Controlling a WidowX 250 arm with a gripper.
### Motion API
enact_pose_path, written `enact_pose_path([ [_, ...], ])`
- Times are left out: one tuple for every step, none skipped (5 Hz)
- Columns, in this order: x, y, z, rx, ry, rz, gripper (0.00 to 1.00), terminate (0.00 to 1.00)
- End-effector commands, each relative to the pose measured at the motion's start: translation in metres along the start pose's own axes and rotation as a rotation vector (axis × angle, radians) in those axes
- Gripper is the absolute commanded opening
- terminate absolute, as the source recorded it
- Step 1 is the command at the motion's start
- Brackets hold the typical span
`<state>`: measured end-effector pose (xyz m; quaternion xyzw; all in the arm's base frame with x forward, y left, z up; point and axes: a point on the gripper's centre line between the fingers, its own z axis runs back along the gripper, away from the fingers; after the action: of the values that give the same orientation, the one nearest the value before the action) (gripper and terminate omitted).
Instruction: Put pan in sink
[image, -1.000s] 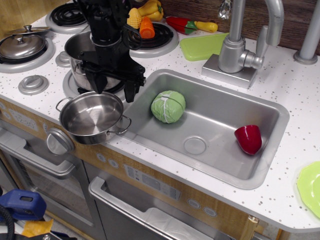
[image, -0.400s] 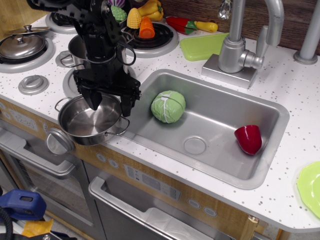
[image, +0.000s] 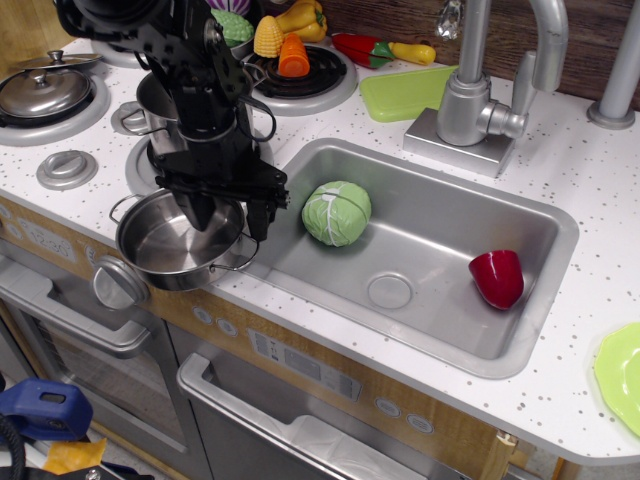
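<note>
In the one overhead view, the pan (image: 180, 245) sits on the white speckled worktop (image: 560, 190) at its front edge, just left of the sink (image: 520, 330). Its right wire handle lies close to the sink's left rim, and its left handle reaches toward the worktop's front corner.

The black tool (image: 229, 214) hangs over the pan's right side with its jaws spread wide. The left finger dips inside the pan's bowl; the right finger comes down outside the rim, near the sink's left rim. Whether either finger touches the pan's wall cannot be told. Nothing is clamped.

Behind the tool, partly hidden by the arm, stands a taller steel stockpot (image: 160, 105) on a burner, close to the pan's back edge.

Inside the sink, a green cabbage (image: 337, 212) rests near the left wall, beside the rim that the pan would cross. A red pepper (image: 497, 277) lies toward the right wall. The round drain (image: 391, 291) shows between them, and bare basin floor is open around it and along the front wall. The faucet (image: 480, 90) rises behind the sink's back rim.
</note>
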<state>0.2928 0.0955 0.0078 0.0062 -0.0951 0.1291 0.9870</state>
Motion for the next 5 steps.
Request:
enact_pose_path([
  [0.007, -0.005, -0.005, -0.027, -0.033, 0.003, 0.0, 0.0],
  [0.004, -0.011, -0.001, -0.016, -0.033, 0.008, 0.0, 0.0],
  [-0.001, -0.025, 0.014, 0.008, -0.02, 0.029, 0.0, 0.0],
  [0.003, -0.042, 0.033, 0.034, -0.007, 0.035, 0.0, 0.0],
  [0.013, -0.069, 0.046, 0.069, -0.006, 0.036, 0.0, 0.0],
])
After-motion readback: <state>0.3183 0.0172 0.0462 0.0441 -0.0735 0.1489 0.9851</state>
